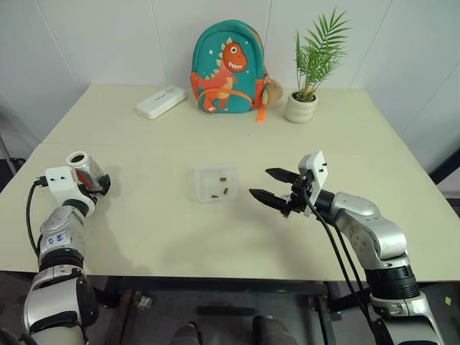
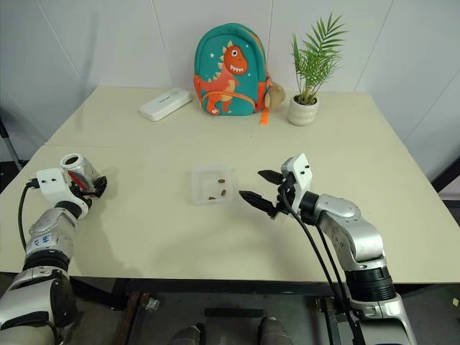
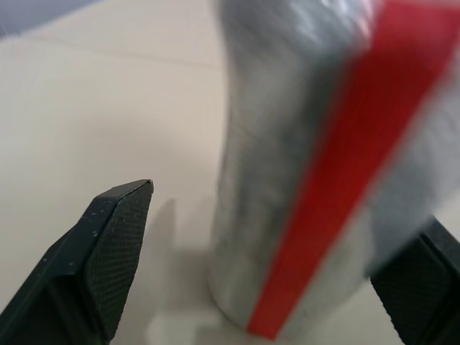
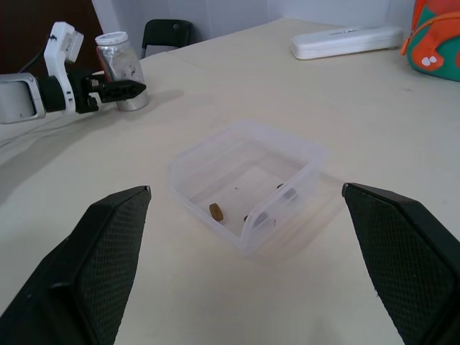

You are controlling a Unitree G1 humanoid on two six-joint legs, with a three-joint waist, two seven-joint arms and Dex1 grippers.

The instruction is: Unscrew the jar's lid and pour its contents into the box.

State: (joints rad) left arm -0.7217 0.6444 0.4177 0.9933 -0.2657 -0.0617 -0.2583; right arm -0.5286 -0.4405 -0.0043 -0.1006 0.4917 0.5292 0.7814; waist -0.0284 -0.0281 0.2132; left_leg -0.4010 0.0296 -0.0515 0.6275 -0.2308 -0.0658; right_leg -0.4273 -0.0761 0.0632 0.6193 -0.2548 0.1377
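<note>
Small cylindrical jar with silvery sheen and red label stripe (image 1: 85,168) stands upright and open-mouthed on the cream table (image 1: 158,237), at its left side. Left gripper (image 1: 100,185) jaws are spread around it, one finger clear of the wall. Dark bean-like contents (image 1: 223,191) lie in the shallow clear plastic square box (image 1: 215,182) at table centre. Right gripper (image 1: 275,188), jaws wide and empty, hovers just beside the box. Judgement: pouring looks done. Draw your left hand straight back, level, so neither finger tips the jar.
</note>
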